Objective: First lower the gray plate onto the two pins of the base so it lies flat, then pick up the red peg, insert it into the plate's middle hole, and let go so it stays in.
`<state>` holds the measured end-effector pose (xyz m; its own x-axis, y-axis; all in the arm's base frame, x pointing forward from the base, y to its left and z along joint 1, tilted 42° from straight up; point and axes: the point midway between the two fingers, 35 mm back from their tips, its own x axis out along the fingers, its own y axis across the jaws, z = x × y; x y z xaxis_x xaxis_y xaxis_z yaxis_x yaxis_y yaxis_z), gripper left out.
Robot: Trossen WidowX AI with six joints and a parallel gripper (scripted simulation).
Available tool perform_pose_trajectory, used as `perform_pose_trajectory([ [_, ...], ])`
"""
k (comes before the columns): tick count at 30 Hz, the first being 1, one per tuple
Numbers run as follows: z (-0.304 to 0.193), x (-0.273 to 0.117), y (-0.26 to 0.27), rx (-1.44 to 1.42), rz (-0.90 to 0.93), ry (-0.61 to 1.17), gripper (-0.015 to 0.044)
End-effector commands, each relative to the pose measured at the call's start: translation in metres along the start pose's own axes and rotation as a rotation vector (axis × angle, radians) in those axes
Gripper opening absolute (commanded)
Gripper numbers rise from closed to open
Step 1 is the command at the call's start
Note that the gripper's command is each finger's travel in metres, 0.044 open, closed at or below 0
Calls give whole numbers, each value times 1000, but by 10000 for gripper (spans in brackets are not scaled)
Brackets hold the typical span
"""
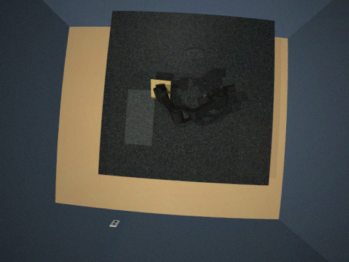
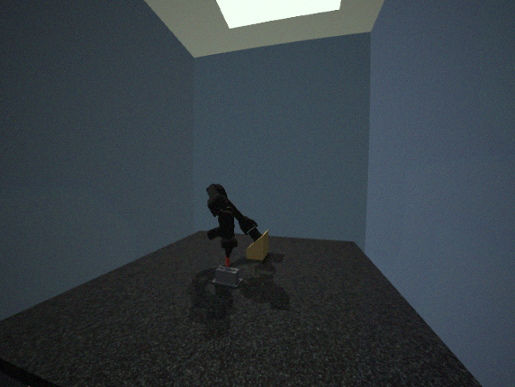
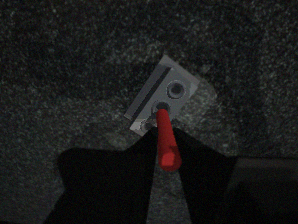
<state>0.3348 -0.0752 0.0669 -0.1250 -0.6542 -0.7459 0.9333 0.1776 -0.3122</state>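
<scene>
Black parallel-jaw gripper (image 2: 228,253) (image 3: 164,131): pinching the round red cylindrical peg (image 2: 228,262) (image 3: 167,137)
Peg tip: at the flat gray rectangular plate's (image 2: 227,269) (image 3: 189,93) middle hole; entry unclear
Outer hole: one o'clock from it
Advice: centre, keep upright, lower gently, then release

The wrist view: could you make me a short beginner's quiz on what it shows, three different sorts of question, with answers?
1. Multiple choice: What is the gripper holding?
A) a yellow block
B) the red peg
C) a cable

2. True or false: The peg lies flat on the dark mat, well away from the gray plate.

3. Fill the gap: The peg's far end is at the plate's ____ hole, of the three round features in a row.

Key: 1 B; 2 false; 3 middle
</scene>
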Motion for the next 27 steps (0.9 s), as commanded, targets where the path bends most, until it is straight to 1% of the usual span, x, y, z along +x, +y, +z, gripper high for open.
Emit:
perform_pose_trajectory([
  [1,1,0,1,-6,-1,-1,0],
  [27,0,0,-1,-6,-1,-1,0],
])
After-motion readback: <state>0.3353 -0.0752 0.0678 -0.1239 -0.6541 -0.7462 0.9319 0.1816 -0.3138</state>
